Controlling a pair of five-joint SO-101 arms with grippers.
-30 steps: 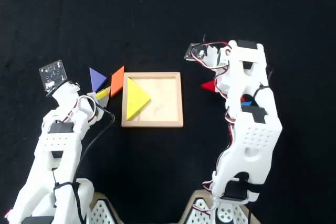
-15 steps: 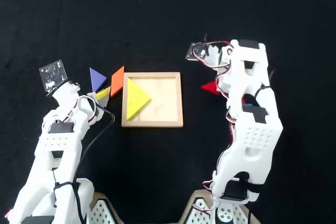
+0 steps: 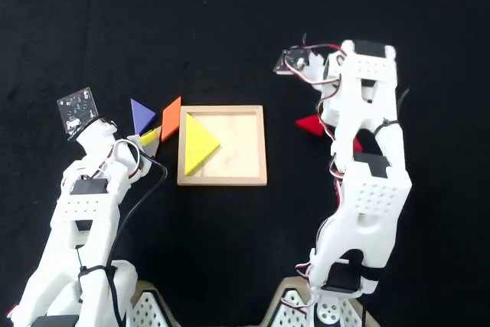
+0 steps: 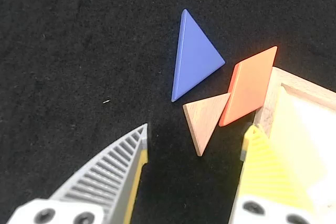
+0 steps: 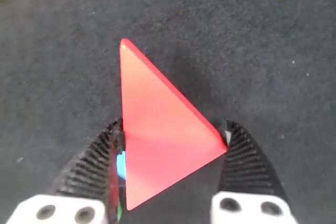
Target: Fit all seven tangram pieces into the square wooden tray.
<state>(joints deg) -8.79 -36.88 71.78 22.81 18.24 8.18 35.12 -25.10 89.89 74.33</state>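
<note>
The square wooden tray (image 3: 222, 178) lies mid-table with a yellow triangle (image 3: 197, 143) inside it. At its left edge lie a blue triangle (image 3: 141, 115), an orange parallelogram (image 3: 171, 118) and, in the left wrist view, a small wooden triangle (image 4: 206, 121). My left gripper (image 4: 198, 128) hovers open over the wooden triangle, close to the tray corner (image 4: 273, 85). A red triangle (image 3: 308, 124) is right of the tray. My right gripper (image 5: 170, 132) is closed on this red triangle (image 5: 157, 124) and holds it just off the cloth, one finger on each side of it.
A bit of blue shows under one right finger (image 5: 121, 163). A red scrap (image 3: 357, 145) peeks out beside the right arm. The black cloth spreads wide beyond the tray on the far side and in front of it.
The right arm's wrist has shifted a little farther back and to the right, now covering a blue piece seen beside it earlier. The left arm has stayed put.
</note>
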